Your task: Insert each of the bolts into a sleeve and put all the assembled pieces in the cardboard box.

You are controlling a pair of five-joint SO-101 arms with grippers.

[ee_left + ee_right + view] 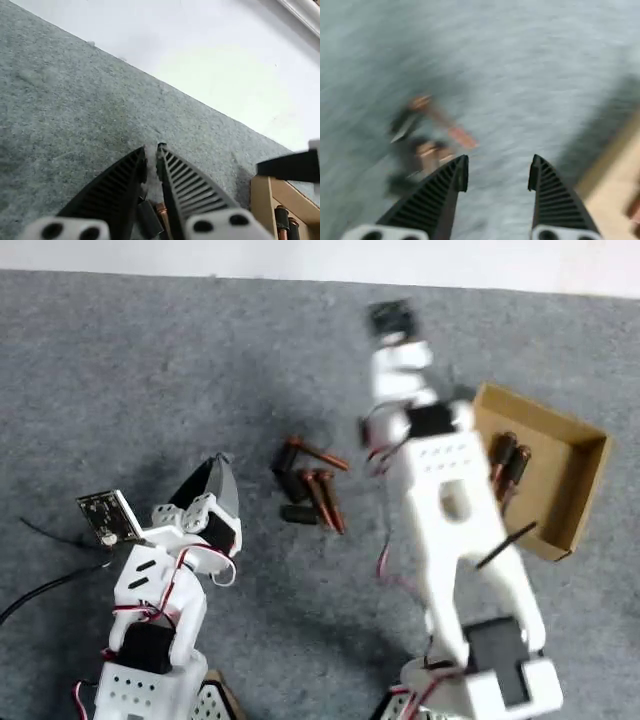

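Several copper bolts (326,500) and black sleeves (290,483) lie heaped on the grey mat between the arms. My left gripper (223,468) hovers to the left of the heap, apart from it. Its fingers are shut with nothing between them (152,150), and a sleeve (148,221) and a bolt (162,212) show below them. My right gripper (497,170) is open and empty above the mat, with the blurred heap (427,145) off to one side ahead. The cardboard box (575,495) at the right holds assembled pieces (508,465).
The right arm's white body (455,510) stretches over the mat between the heap and the box. The box wall (260,200) also appears beside the left gripper, and its edge (615,185) beside the right one. A pale floor borders the mat's far edge (300,260).
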